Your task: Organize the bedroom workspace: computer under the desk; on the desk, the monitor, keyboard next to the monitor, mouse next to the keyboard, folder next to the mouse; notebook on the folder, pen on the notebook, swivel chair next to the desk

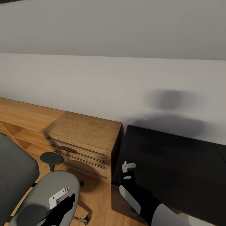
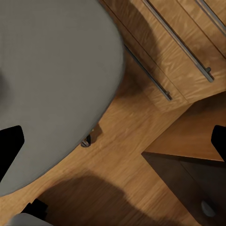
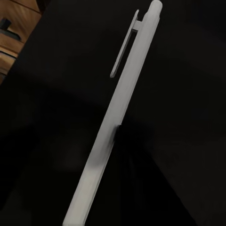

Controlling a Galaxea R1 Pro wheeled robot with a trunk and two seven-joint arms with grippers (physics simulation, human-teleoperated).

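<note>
Right gripper: you cannot tell whether its jaws are apart or clamped. The right wrist view is black on black, and no finger outline separates from the dark surface.
Pen [image 3: 117,117]: a slim pale white stick with a clip near its capped end. It runs diagonally, very close to the right wrist camera, over the desk's [image 3: 188,94] glossy black top. Its lower end is cut off at the frame edge, and a dark smudge crosses its middle — shadow or finger, unclear.
Left gripper [image 2: 113,143]: your fingers stand wide apart, holding nothing. Only the black tips [image 2: 10,147] show, at opposite frame edges. In the head view this gripper [image 1: 62,205] hangs over the seat.
Swivel chair [image 1: 44,194]: grey upholstered seat below the left gripper, with a round black armrest behind it. The backrest is cropped at the picture's left, and the base is mostly hidden under the seat.
Desk, head view [image 1: 175,163]: bare black top — its right and near parts are cut off.
Small white piece [image 1: 128,166]: at the desk's near-left corner, too small to identify.
Chest of drawers [image 1: 84,138]: light wood with metal bar handles, just beside the desk, against the wall.
</note>
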